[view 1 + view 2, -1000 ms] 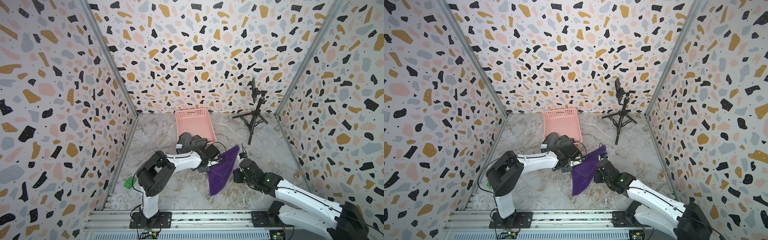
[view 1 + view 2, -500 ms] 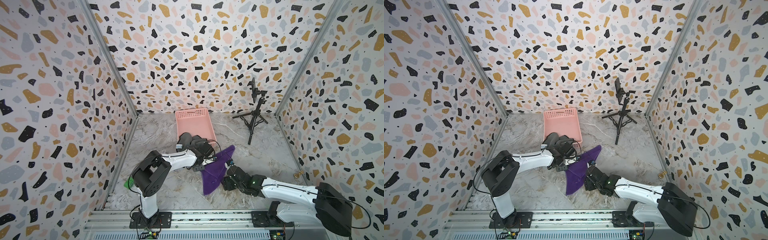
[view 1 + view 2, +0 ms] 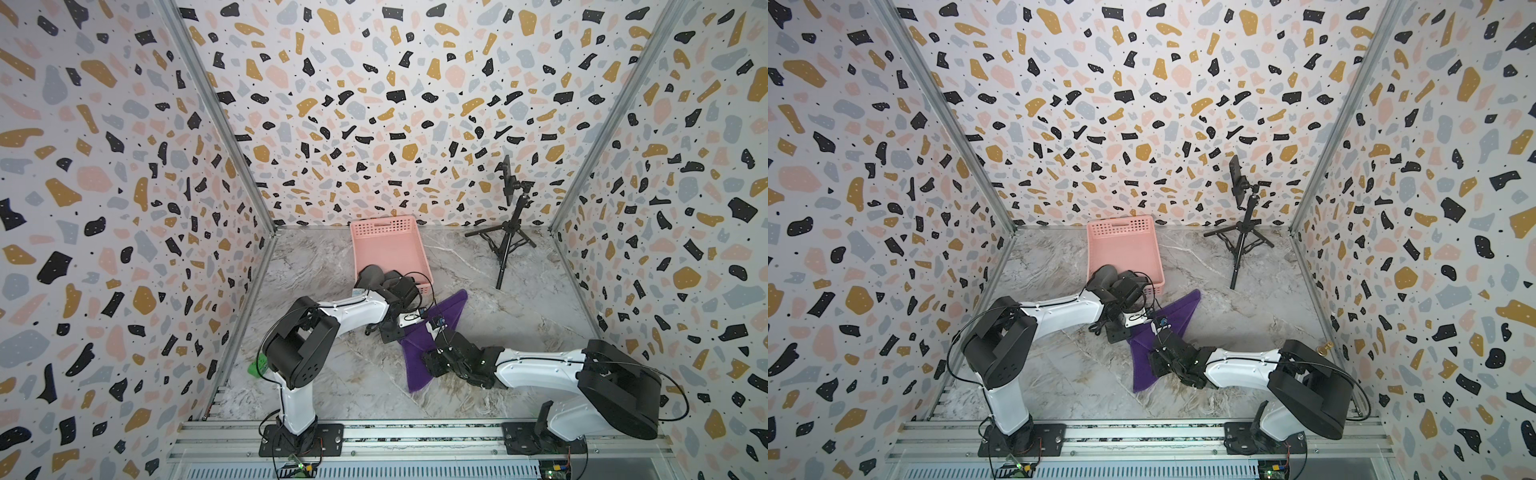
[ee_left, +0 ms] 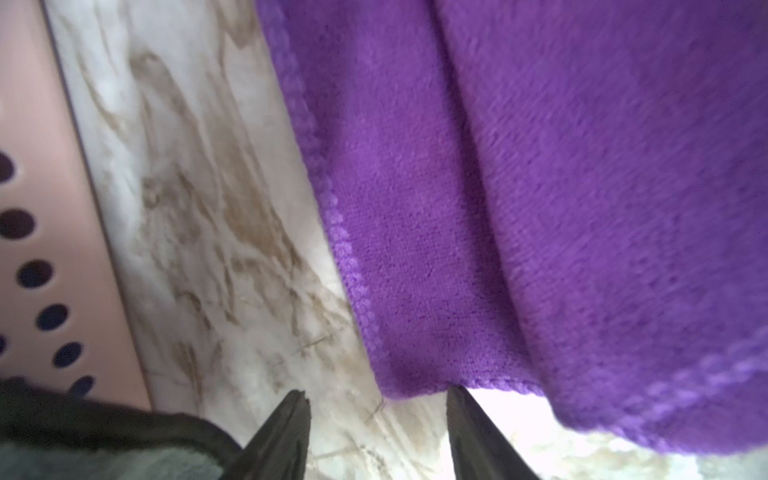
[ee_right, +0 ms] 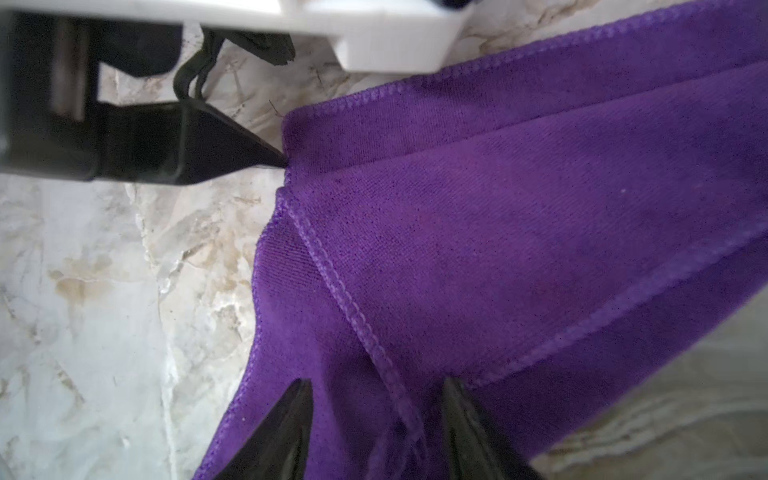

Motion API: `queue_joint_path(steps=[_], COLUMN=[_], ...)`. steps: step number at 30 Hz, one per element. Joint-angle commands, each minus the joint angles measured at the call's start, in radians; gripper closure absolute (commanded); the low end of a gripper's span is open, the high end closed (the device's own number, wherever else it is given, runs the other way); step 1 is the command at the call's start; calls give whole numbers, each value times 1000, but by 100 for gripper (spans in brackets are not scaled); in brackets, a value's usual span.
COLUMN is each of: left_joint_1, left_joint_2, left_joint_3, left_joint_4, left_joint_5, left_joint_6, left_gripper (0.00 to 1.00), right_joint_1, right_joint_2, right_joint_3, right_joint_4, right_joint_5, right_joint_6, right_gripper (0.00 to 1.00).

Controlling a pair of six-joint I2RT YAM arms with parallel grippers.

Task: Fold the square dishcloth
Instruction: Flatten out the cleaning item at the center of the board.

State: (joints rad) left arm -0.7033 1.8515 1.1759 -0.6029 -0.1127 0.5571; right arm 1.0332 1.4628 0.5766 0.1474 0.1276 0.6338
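Observation:
The purple dishcloth (image 3: pixel 446 309) (image 3: pixel 1177 309) lies on the marble floor in a long, loosely folded, pointed shape. My left gripper (image 3: pixel 397 337) (image 3: pixel 1123 334) (image 4: pixel 376 399) is low at the cloth's left corner, open, and one fingertip (image 4: pixel 455 397) touches the hemmed edge (image 4: pixel 490 384). My right gripper (image 3: pixel 427 362) (image 3: pixel 1154 361) (image 5: pixel 378 386) rests on the cloth's near half, open, with its jaws either side of a stitched hem (image 5: pixel 353 307). In the right wrist view the left gripper's finger (image 5: pixel 232 145) points at the cloth corner. My right arm hides the cloth's middle in both top views.
A pink perforated basket (image 3: pixel 384 226) (image 4: pixel 50 208) stands just behind the left gripper. A black tripod (image 3: pixel 509 237) stands at the back right. A small green object (image 3: pixel 255 368) lies by the left wall, and a small brass piece (image 3: pixel 1325 348) lies by the right wall.
My right gripper has swung left from the cloth's right side onto the cloth and gone from shut to open. The cloth has shifted slightly left. The left gripper has moved a little left.

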Motion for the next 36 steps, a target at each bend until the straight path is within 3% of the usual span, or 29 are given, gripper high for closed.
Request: queue_joint_path(steps=[1,6,16,26,29,36], left_joint_1=[-4,-7,-25,-25,-25,-24], left_joint_2=[30,51,68,78,75,61], left_joint_3=[28,53,41,47,57,47], left_joint_4=[-23,-23,1,52,68,141], left_joint_5=[-3,-22,-111,-207,-229,-333], left_joint_6=[-13,-22,-9,19,26,79], left_gripper=[43,44,46,47,47,48], right_joint_1=[14,23,23,21,22,22], right_joint_2=[-3,-85,-361,-741,-804,-744], right_joint_3=[35,-1,-57,-31,-57,-48], right_joint_4=[-50,-94,-334,-970,-1047,-1114], right_joint_5=[56,112,237,467,439,361], right_joint_6=[-2,12,55,227,276,337], right_gripper=[65,100,100,100,100,100])
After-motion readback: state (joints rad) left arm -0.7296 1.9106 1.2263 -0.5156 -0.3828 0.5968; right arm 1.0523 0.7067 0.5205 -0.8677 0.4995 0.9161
